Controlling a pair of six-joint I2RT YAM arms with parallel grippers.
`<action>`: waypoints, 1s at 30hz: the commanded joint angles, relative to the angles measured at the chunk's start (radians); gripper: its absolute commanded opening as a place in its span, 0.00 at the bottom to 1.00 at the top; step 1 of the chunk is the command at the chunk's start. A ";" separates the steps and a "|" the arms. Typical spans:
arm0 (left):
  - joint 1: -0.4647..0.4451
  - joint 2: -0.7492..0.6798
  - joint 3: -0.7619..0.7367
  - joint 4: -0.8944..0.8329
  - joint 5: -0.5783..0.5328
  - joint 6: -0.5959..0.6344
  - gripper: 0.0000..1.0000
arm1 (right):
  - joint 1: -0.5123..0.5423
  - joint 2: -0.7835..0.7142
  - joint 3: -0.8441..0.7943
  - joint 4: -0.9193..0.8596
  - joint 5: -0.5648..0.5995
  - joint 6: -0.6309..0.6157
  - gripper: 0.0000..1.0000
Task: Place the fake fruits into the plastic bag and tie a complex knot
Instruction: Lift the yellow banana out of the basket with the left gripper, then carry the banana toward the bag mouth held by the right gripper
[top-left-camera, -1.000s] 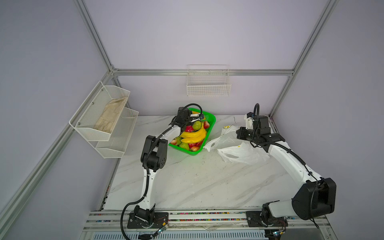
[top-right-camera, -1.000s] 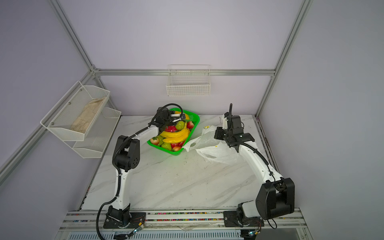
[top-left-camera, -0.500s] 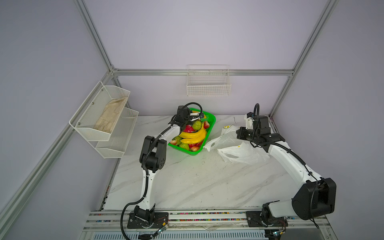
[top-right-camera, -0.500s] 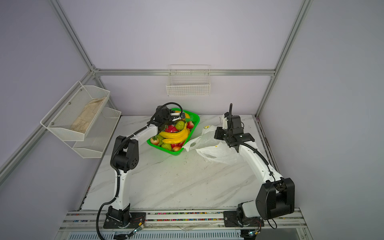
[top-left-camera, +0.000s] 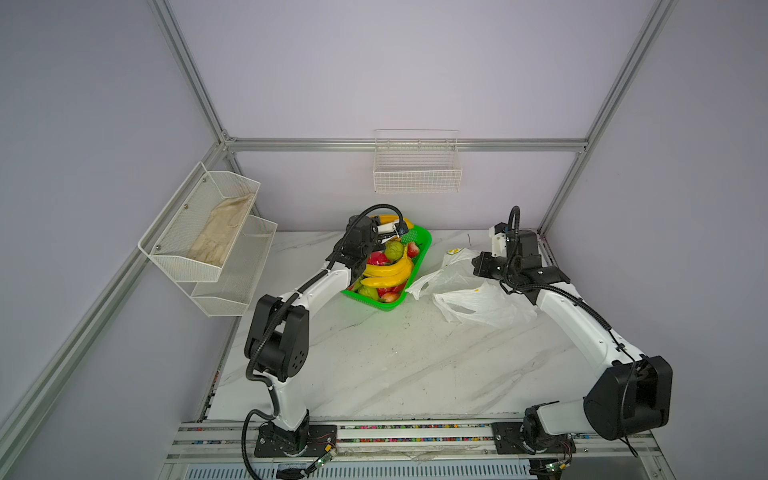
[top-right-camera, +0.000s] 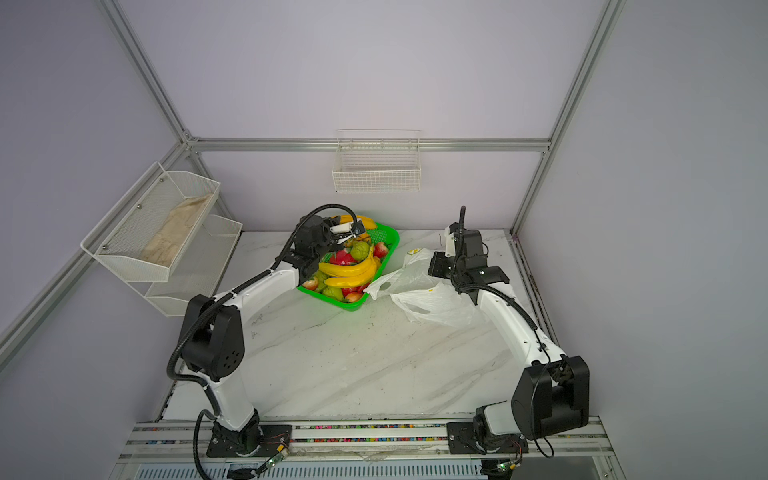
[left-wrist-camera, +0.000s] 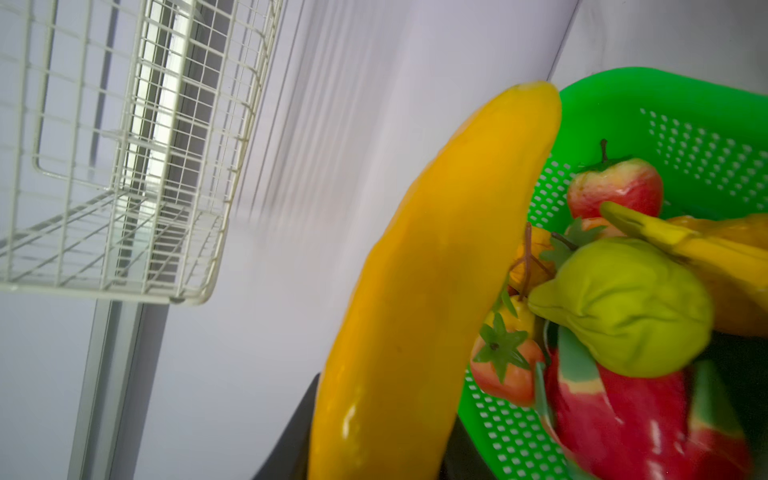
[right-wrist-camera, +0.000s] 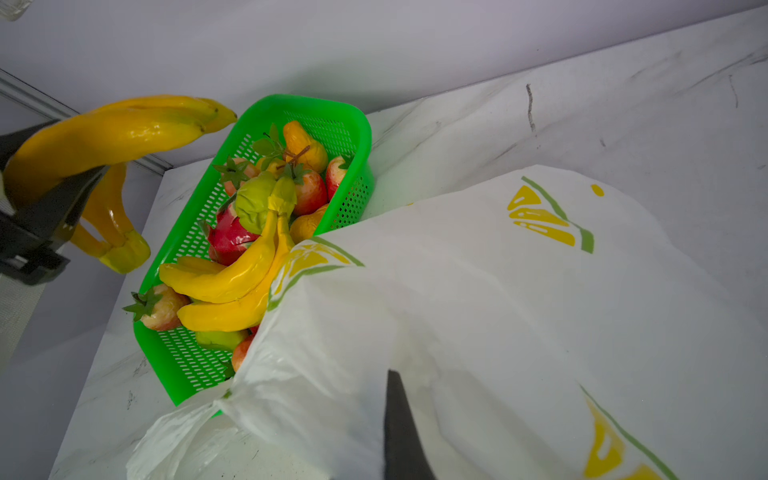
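The left pincer (top-left-camera: 394, 232) is clamped on a banana bunch (top-left-camera: 386, 217). In the right wrist view its black jaws grip the bunch (right-wrist-camera: 112, 133) partway along, and the stem end hangs below them. A second ago this pincer sat low against the fruit heap. Now it stands a little higher, and the bunch is raised clear of the heap, above the far end of the green basket (top-left-camera: 386, 306). The left elbow (top-left-camera: 277, 336) has swung outward since then, toward the front left of the table (top-left-camera: 395, 365). In the left wrist view the held bananas (left-wrist-camera: 424, 291) fill the middle, with the basket's rim (left-wrist-camera: 623, 83) beside them.

The other fruits lie in the basket as before. A second banana bunch (top-left-camera: 388, 272) lies on top, with a green pear (top-left-camera: 394, 250) just behind it. A dragon fruit (top-left-camera: 376, 258) and a red fruit sit on either side of the pear.

The right pincer (top-left-camera: 478, 266) is pressed together on the upper edge of the plastic bag (top-left-camera: 478, 303) and holds that edge up off the table. In the right wrist view one dark finger (right-wrist-camera: 399, 424) shows against the white film. The bag lies on the table just right of the basket, with its near edge against the basket's corner. The right arm and the bag have not shifted over the last second.
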 joint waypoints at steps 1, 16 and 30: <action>-0.079 -0.167 -0.152 0.050 -0.108 -0.127 0.22 | -0.007 0.004 0.032 0.029 0.015 0.009 0.00; -0.494 -0.631 -0.311 -0.568 -0.588 -0.858 0.18 | -0.029 0.043 0.021 0.102 0.001 0.025 0.00; -0.615 -0.687 -0.550 -0.549 -0.108 -1.262 0.16 | -0.034 0.016 -0.003 0.120 -0.053 0.034 0.00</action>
